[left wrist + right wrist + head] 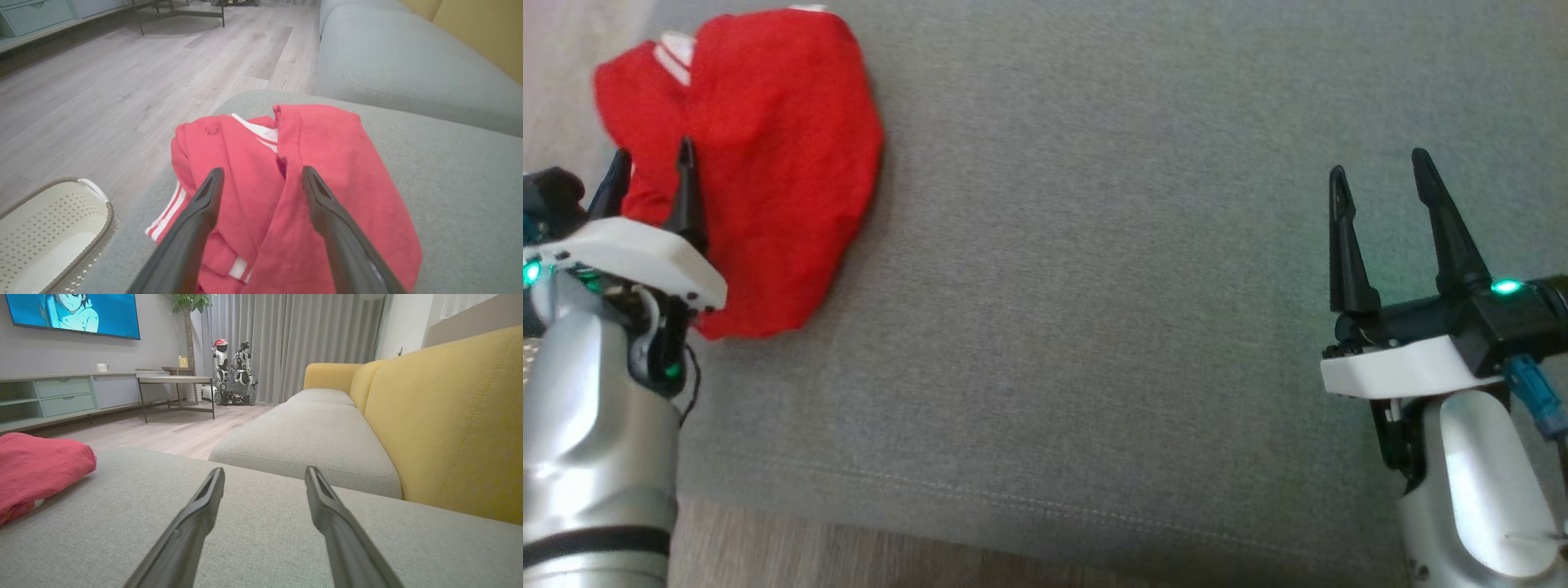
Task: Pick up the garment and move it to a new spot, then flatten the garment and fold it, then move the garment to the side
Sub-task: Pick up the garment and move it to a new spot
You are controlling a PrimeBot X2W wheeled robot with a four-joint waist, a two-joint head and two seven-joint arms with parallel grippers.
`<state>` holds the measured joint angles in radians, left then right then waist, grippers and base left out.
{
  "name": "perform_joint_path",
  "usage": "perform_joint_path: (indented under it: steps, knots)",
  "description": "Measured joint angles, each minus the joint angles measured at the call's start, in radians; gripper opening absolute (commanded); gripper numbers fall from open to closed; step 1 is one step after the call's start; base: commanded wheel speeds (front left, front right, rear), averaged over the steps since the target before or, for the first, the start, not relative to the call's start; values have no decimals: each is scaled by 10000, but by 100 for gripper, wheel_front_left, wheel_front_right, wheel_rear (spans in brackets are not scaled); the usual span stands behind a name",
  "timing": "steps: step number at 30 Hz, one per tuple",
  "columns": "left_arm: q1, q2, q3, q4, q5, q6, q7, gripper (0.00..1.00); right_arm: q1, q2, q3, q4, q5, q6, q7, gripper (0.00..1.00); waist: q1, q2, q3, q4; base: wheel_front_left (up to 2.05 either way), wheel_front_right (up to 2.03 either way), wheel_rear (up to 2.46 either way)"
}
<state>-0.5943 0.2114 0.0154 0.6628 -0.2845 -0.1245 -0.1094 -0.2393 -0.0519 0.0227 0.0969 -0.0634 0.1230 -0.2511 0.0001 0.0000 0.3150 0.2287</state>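
Note:
The garment [760,155] is red with white stripes and lies crumpled in a heap at the far left of the grey sofa cushion [1111,286]. My left gripper [654,167] hovers over its near left part, jaws open and nothing between them. In the left wrist view the garment [327,171] spreads under and beyond the two dark fingers [196,216]. My right gripper [1380,175] stands open over bare cushion at the right, far from the cloth. From the right wrist the garment [36,469] shows as a low red mound at the left edge.
The cushion's front seam and wooden floor [809,547] run along the bottom. A white perforated laundry basket [49,232] sits on the floor beside the cushion's left end. The yellow sofa back [449,416] rises on the right, with another grey seat cushion [302,437] beyond.

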Motion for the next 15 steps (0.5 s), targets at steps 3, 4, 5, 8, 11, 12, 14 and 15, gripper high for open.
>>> perform_joint_path:
  steps: [3, 4, 5, 8, 11, 12, 14, 15]
  knots:
    - [-344, 184, -221, 623, -69, -2, 111, 100, -89, -2, 92, 2, 2, 0, -2, 100, -1, 0, 189, -187, 0, 0, 0]
    - [-446, 224, -343, 802, -105, -2, 113, 100, -122, -2, 123, 6, 2, 0, -2, 100, -1, 0, 241, -240, 0, 0, 0]
    - [-541, 253, -477, 955, -142, -2, 113, 100, -163, -2, 148, 8, 2, 0, 0, 100, -1, 0, 286, -292, 0, 0, 0]
    - [-737, 309, -1030, 1333, -412, -2, 199, 0, -240, -2, 201, 15, 2, 0, -2, 100, -1, 0, 383, -430, 0, 0, 0]
    - [-750, 387, -1298, 1530, -796, -65, -77, 0, -249, -4, 244, 23, 10, 0, -2, 100, 0, 0, 399, -512, 0, 0, 0]
    - [-759, 435, -1287, 1590, -884, -65, -274, 0, -254, -4, 253, 27, 27, 0, -2, 100, 0, 0, 377, -523, 0, 0, 0]
    - [-823, 566, -1250, 1699, -897, -65, -717, 0, -267, -4, 274, 69, 77, 0, -2, 100, -1, 0, 284, -530, 0, 0, 0]
    - [-878, 612, -1193, 1710, -899, -63, -886, 0, -270, -2, 284, 86, 121, 0, -2, 100, -1, 0, 224, -527, 0, 0, 0]
